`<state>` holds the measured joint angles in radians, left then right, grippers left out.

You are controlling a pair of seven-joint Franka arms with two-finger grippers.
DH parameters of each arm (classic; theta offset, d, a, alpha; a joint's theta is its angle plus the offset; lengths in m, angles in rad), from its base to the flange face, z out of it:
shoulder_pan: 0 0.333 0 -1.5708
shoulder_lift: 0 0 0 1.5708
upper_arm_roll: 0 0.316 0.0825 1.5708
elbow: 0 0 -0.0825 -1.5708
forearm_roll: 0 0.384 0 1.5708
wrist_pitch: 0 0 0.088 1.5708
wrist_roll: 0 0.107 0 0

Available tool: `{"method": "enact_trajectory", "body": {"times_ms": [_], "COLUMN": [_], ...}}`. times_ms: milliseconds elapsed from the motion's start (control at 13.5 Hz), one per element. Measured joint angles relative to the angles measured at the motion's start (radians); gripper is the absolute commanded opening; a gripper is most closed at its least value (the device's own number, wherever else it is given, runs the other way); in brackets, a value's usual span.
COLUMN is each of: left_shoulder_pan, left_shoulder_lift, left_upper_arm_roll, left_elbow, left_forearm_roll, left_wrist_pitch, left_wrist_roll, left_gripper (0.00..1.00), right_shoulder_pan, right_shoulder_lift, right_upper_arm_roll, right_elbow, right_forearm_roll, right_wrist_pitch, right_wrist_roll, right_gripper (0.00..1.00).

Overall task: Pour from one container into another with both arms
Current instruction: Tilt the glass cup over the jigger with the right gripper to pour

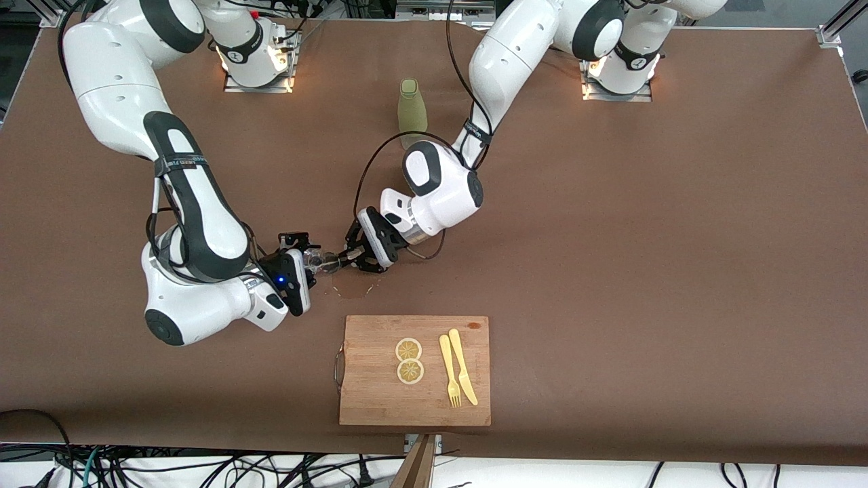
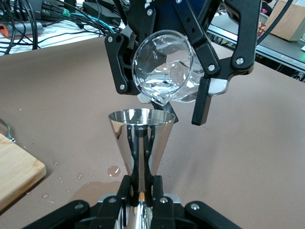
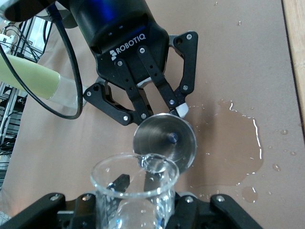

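Over the middle of the table, my left gripper [image 1: 344, 257] is shut on the waist of a small steel jigger [image 2: 141, 136], holding it upright with its open cone up. My right gripper [image 1: 308, 263] is shut on a tiny clear glass cup [image 3: 136, 193]. The cup [image 2: 164, 67] is tipped, and its lip hangs just above the rim of the jigger [image 3: 164, 140]. A little clear liquid sits at the lip. The two grippers face each other, close together, above a wet patch.
A puddle [image 1: 352, 290] with scattered drops lies on the brown table under the grippers. Nearer the front camera is a wooden cutting board [image 1: 380, 400] with two lemon slices [image 1: 409, 350], a yellow fork [image 1: 447, 373] and a knife [image 1: 463, 366]. A tall olive-green bottle [image 1: 411, 108] stands near the arm bases.
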<state>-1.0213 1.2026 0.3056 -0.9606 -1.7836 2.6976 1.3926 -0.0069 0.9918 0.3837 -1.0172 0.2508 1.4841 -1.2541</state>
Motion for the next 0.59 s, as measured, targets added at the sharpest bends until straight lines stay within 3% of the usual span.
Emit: {"method": "enact_trajectory", "body": {"times_ms": [591], "left_shoulder_pan": [0.0], "left_shoulder_lift": [0.0], "left_upper_arm_roll": [0.0], "left_elbow": [0.0], "left_forearm_roll": [0.0], "left_wrist_pitch": [0.0], "left_wrist_roll": [0.0], "left_gripper": [0.0], "right_shoulder_pan": [0.005], "right_shoulder_lift": [0.0], "right_upper_arm_roll": [0.021], "right_elbow": [0.003], "right_forearm_roll": [-0.048], "right_wrist_pitch": [0.0], "right_wrist_roll": [0.046], "right_gripper": [0.3]}}
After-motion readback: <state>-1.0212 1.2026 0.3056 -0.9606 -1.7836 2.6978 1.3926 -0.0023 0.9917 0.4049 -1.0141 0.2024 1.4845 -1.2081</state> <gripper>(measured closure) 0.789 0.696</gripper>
